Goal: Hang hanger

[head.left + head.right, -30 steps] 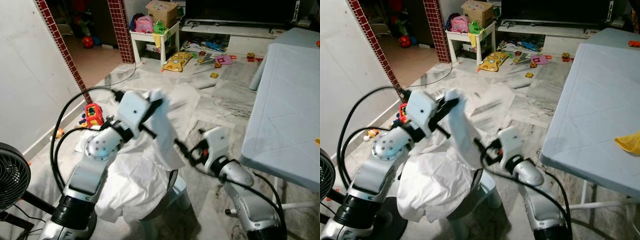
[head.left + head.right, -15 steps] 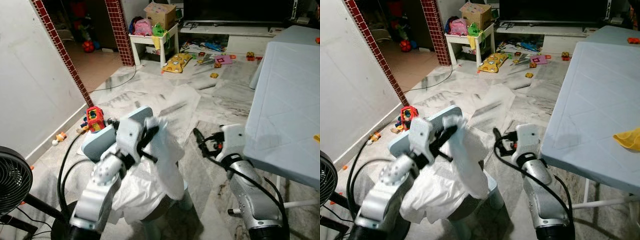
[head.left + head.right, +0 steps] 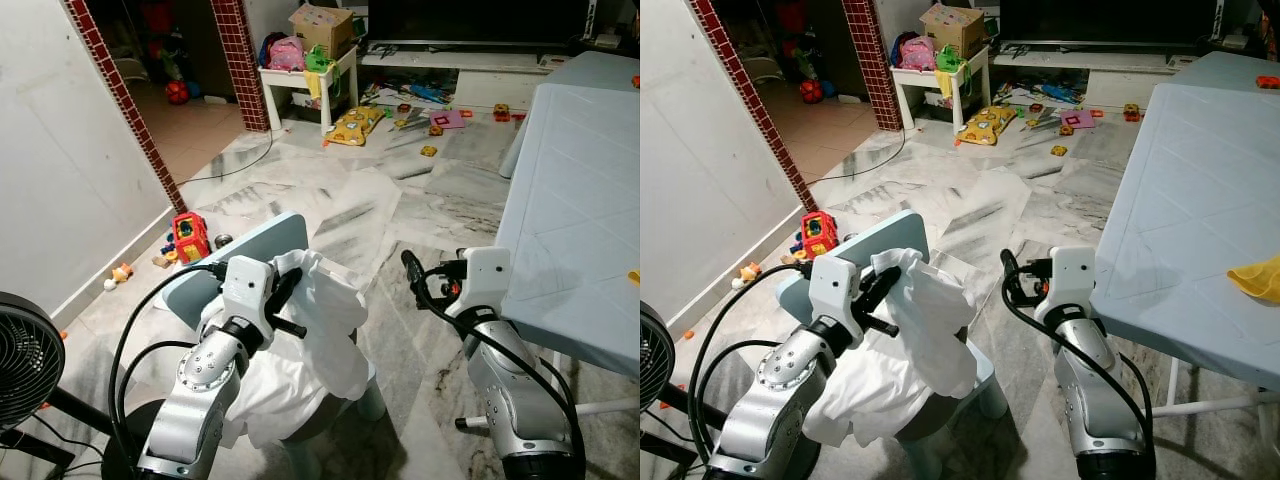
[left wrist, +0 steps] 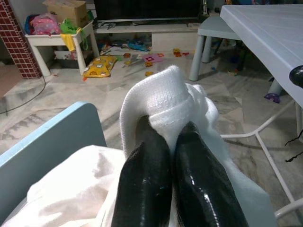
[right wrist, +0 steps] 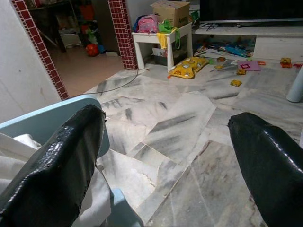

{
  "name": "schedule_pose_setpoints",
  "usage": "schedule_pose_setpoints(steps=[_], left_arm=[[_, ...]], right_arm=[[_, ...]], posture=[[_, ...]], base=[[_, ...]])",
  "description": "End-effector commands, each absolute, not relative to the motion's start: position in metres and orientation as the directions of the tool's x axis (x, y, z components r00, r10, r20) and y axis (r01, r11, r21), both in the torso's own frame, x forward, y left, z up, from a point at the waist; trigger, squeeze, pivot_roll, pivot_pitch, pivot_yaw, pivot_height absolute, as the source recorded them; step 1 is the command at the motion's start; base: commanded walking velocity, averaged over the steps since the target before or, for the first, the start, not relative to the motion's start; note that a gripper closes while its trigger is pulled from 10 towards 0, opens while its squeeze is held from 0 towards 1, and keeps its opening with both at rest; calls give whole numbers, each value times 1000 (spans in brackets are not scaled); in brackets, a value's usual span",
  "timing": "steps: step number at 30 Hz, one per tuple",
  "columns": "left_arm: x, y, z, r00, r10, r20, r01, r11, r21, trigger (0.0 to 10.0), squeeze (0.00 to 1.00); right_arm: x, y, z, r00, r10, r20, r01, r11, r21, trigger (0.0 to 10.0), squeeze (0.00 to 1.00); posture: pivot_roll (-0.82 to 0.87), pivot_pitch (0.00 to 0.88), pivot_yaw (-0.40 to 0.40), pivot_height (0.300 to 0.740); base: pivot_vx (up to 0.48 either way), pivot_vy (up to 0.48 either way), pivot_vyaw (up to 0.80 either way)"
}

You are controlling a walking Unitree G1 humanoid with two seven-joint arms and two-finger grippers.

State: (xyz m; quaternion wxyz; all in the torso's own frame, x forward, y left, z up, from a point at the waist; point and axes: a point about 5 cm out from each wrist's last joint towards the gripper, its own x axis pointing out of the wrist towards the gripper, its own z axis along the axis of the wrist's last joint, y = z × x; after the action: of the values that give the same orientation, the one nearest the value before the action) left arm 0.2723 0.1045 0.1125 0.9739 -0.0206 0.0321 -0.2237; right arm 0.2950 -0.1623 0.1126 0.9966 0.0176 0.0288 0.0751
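1. Left eye view: the left gripper (image 3: 288,290) has its two black fingers pinched on a fold of a soft white cloth garment (image 3: 320,310). The rest of the garment lies heaped over the seat of a small pale-blue plastic chair (image 3: 215,262). No hanger can be made out; if one is inside the cloth, it is hidden. The left arm is bent at the elbow, forearm raised, wrist just above the chair seat. The right gripper (image 3: 412,272) is held out over the grey marble floor (image 3: 330,200), just beside the edge of a pale-blue plastic table (image 3: 570,210).

2. Right eye view: same layout. The garment drapes limply from the pinch and over the chair's front edge, so it looks light and floppy and will likely sag or slip if held by one fold. A grip near the collar or shoulder seam would likely be firmer.

3. Left wrist view: the black fingers (image 4: 147,175) are closed tightly together, with a ribbed white hem bunched over their tips; the chair back sits behind.

4. Right wrist view: the two padded black fingers (image 5: 57,161) are spread wide apart, holding nothing, aimed past the chair toward the floor.
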Motion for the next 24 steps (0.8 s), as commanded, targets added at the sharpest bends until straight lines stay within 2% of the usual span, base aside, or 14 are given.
schedule_pose_setpoints(steps=[1, 17, 18, 20, 24], left_arm=[[272, 111, 111, 907, -417, -60, 414, 909, -55, 6980, 0], [272, 111, 111, 907, -417, -60, 414, 909, -55, 6980, 0], [271, 111, 111, 912, -404, -64, 401, 914, -62, 10000, 0], [283, 111, 131, 943, -333, 26, 334, 941, -45, 10000, 0], [285, 111, 134, 946, -320, 41, 322, 946, -46, 10000, 0]], right_arm=[[295, -161, 118, 989, 147, -33, -145, 988, 50, 10000, 0], [295, -161, 118, 989, 147, -33, -145, 988, 50, 10000, 0], [295, -160, 118, 989, 144, -40, -142, 989, 48, 10000, 0], [297, -169, 127, 997, 72, 9, -73, 997, 22, 10000, 0], [298, -171, 130, 998, 66, 19, -66, 998, 15, 10000, 0]], posture=[[-251, 0, 107, 740], [-251, 0, 107, 740], [-251, 0, 107, 740], [-260, 0, 109, 740], [-264, 0, 107, 740]], base=[[0, 0, 0], [0, 0, 0], [0, 0, -431], [0, 0, -800], [0, 0, -800]])
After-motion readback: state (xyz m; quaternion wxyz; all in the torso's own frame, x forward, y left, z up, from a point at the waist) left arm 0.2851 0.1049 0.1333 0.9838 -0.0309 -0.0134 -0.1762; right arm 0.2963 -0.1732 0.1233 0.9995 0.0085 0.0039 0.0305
